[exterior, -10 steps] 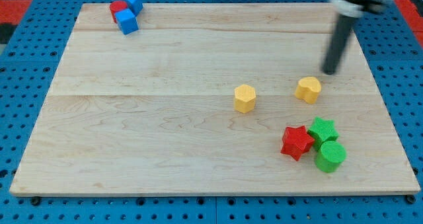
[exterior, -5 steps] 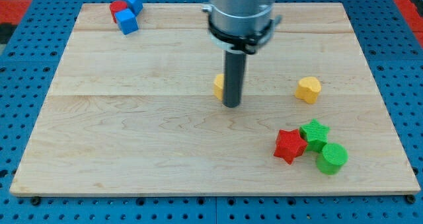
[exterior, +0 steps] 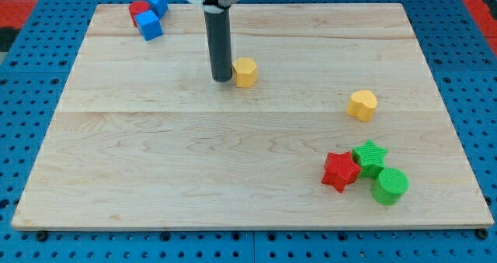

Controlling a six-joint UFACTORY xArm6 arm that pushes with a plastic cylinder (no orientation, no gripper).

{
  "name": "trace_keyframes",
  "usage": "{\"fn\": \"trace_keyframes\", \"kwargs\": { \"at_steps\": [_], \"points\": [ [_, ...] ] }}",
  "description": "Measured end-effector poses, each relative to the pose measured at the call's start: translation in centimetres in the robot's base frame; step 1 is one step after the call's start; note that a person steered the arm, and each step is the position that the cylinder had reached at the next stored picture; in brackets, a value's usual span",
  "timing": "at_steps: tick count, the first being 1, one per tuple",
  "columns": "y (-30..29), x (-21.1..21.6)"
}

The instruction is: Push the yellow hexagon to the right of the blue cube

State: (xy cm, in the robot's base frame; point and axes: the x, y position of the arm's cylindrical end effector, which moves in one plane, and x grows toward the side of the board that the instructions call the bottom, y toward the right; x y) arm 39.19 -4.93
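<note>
- Wooden board [exterior: 155,162] fills most of the view, pale planks, sits on a blue pegboard surface [exterior: 31,77].
- Dark rod comes down from the view's top; my tip [exterior: 222,79] rests on the board just at 9 o'clock of the yellow hexagon [exterior: 245,72], touching it or nearly so, can't tell which.
- No gripper on this arm, just the plain rod, so nothing to open or close.
- Yellow hexagon sits in the upper middle of the board, well apart from the blue blocks, at roughly 4 o'clock from them.
- Blue cube [exterior: 150,26] is near the board's top-left corner, touching the red cylinder [exterior: 140,11] at its 11 o'clock.
- Second blue block [exterior: 157,1], shape unclear, sits at 1 o'clock of the red cylinder, at the board's top edge, touching it.
- Yellow heart [exterior: 362,105] lies alone at the view's right, well apart from the hexagon, at about 4 o'clock from it.
- Red star [exterior: 340,171], green star [exterior: 370,156] and green cylinder [exterior: 389,185] cluster at the lower right of the board.
- Red star touches the green star at its 2 o'clock side; green cylinder sits at 5 o'clock of the green star, touching or just beside it.
- Cluster is at 6 o'clock of the yellow heart, apart from it.
</note>
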Motion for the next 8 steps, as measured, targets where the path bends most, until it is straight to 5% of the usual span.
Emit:
{"fn": "trace_keyframes", "kwargs": {
  "at_steps": [1,2,4,6,8],
  "points": [
    [0.6,3.4],
    [5.4,-0.2],
    [6.0,-5.8],
    [-0.4,-10.3],
    [0.2,-14.3]
  ]
}}
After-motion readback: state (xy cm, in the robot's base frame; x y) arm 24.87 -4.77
